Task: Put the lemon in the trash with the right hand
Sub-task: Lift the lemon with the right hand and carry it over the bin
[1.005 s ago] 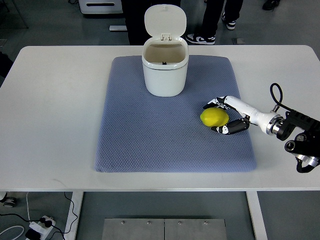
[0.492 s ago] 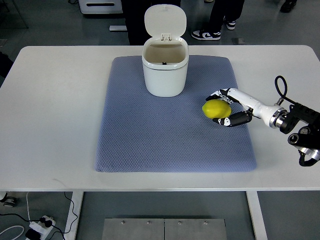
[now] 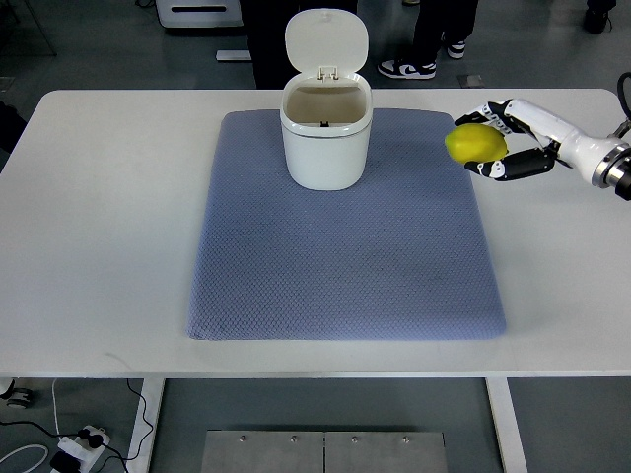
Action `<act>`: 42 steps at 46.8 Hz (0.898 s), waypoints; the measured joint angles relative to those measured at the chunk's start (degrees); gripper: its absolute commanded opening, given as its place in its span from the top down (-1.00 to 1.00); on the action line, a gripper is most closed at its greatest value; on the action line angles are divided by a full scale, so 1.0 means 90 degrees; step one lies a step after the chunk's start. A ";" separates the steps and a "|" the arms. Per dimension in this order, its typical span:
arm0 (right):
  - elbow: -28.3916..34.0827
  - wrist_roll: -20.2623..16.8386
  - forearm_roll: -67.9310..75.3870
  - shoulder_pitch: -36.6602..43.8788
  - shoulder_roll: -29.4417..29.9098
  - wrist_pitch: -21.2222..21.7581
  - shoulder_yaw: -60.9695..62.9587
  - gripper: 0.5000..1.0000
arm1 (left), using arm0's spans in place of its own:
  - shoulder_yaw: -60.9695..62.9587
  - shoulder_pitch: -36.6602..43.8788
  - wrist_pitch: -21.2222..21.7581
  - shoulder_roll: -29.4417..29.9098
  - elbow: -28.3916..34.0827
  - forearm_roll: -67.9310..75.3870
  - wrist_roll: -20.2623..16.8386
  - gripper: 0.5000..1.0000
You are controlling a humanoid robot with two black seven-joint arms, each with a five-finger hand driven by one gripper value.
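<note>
Your robot's right hand (image 3: 505, 141), white with black fingertips, comes in from the right side of the picture. Its fingers (image 3: 515, 168) are curled around the round yellow lemon (image 3: 476, 144), so the hand is gripping the lemon. The lemon is up in the air, over the right edge of the soft blue-grey cloth mat (image 3: 345, 256). One finger goes over the top of the lemon and another goes under it.

The small white plastic trash bin (image 3: 325, 138) stands upright on the far part of the mat, near the middle. Its round white lid (image 3: 326, 39) is flipped up and back, so the top of the bin is open. You can see the tan inside of it. The lemon is to the right of the bin, well apart from it, and about level with its side.

The mat lies flat on the big white table (image 3: 99, 227). Beyond the far side of the table you can see the shoes (image 3: 404, 69) of people standing on the grey floor.
</note>
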 measured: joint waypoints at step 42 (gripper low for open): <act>-0.0097 -0.0320 0.0921 0.1124 0.0899 0.0400 -0.0027 0.54 | -0.0004 0.0001 0.0000 0.0000 0.0000 0.0000 0.0001 -1.00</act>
